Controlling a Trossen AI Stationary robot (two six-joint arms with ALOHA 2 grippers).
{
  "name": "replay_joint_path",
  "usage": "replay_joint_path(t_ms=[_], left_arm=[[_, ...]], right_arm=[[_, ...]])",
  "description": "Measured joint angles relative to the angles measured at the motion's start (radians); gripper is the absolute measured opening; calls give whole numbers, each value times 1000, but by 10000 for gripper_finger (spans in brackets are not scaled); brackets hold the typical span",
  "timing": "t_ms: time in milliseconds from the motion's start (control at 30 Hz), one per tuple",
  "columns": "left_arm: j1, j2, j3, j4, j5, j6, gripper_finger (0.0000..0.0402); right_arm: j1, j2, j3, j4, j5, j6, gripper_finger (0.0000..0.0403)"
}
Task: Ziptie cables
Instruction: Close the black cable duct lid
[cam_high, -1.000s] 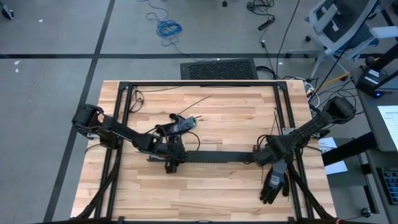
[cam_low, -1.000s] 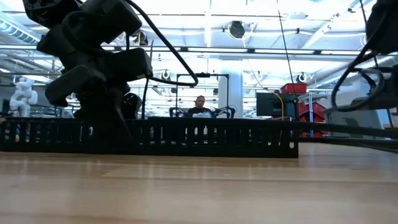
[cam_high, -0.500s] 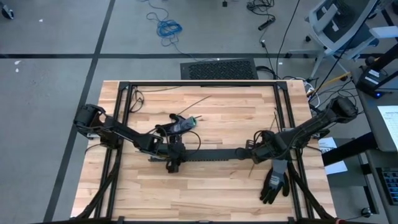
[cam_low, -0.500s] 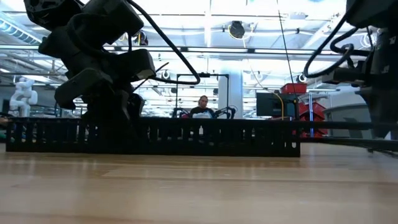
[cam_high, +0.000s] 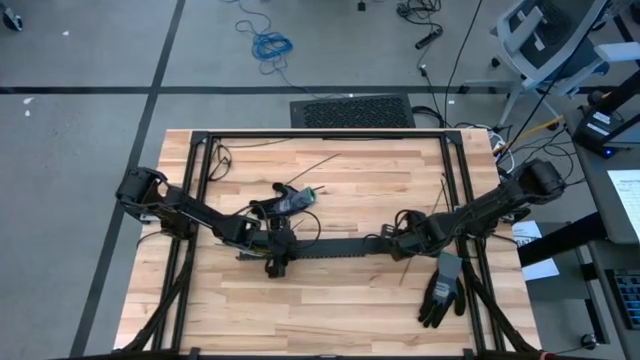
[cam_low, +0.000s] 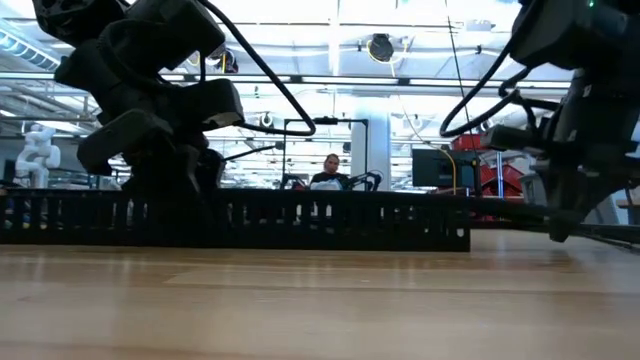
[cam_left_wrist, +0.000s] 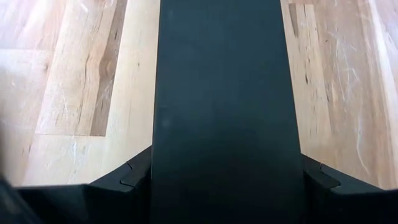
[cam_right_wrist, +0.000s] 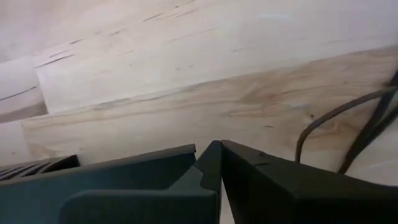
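High view: the black slotted duct (cam_high: 340, 248) lies across the table (cam_high: 330, 310). The left gripper (cam_high: 277, 255) clamps its left end; the right gripper (cam_high: 392, 247), fingers pressed together, is at its right end. Cables not discernible inside.

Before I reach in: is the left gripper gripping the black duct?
Touching. The left wrist view shows the duct filling the space between the left gripper fingers, both against its sides.
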Motion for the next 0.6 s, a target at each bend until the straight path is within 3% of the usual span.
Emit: replay_joint_path(t_ms=[233,467,600], left_arm=[[0,0,1,11,-3,2,238],[2,1,8,47,-14,8,238],[2,1,7,49,-14,16,238]], right_arm=[[-9,28,81,-55,-5,-52,0],[-10,11,216,-413,-66,-129,0],[-10,11,235,-422,-73,-152,0]])
